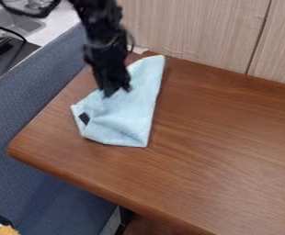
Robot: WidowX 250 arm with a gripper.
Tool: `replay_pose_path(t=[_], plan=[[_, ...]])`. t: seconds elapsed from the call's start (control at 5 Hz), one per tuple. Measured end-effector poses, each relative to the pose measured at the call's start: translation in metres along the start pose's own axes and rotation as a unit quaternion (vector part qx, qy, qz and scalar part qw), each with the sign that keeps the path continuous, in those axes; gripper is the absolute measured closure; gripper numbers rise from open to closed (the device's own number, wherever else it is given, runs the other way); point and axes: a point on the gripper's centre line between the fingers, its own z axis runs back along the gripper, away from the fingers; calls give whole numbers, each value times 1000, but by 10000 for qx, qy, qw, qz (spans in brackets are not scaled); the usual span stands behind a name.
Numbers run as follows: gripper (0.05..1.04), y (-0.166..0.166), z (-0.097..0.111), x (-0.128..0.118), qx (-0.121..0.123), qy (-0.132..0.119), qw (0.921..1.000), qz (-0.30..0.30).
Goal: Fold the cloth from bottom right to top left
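The black gripper [116,87] hangs down from the top of the camera view, over the upper left part of the light blue cloth [129,120]. Its tips are at or just above the fabric; whether they hold any of it I cannot tell. The cloth lies on the wooden table, narrow toward the top near the wall and wider toward the bottom, with creases in its lower part. A small black patch [84,118] shows near its left corner. Part of the cloth's upper left edge is hidden behind the gripper.
The brown table [225,151] stretches right and toward the front, its rounded corner at the left. A wood-panelled wall [200,32] stands behind it. Blue padding [31,105] runs along the left, with a sink [13,23] beyond at the upper left.
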Motion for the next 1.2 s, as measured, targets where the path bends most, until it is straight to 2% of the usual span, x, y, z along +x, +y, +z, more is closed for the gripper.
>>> replay_pose_path(t=[0.2, 0.4, 0.6, 0.8, 1.0, 1.2], plan=[[1001, 8, -18, -20, 50, 184, 9998, 85], [980, 13, -26, -33, 177, 208, 9996, 59], [809, 16, -25, -35, 228, 335, 9991, 75], [528, 15, -23, -31, 246, 397, 9989, -8], [223, 13, -21, -28, 156, 398, 9991, -39], [75, 7, -19, -22, 102, 389, 9990, -215]])
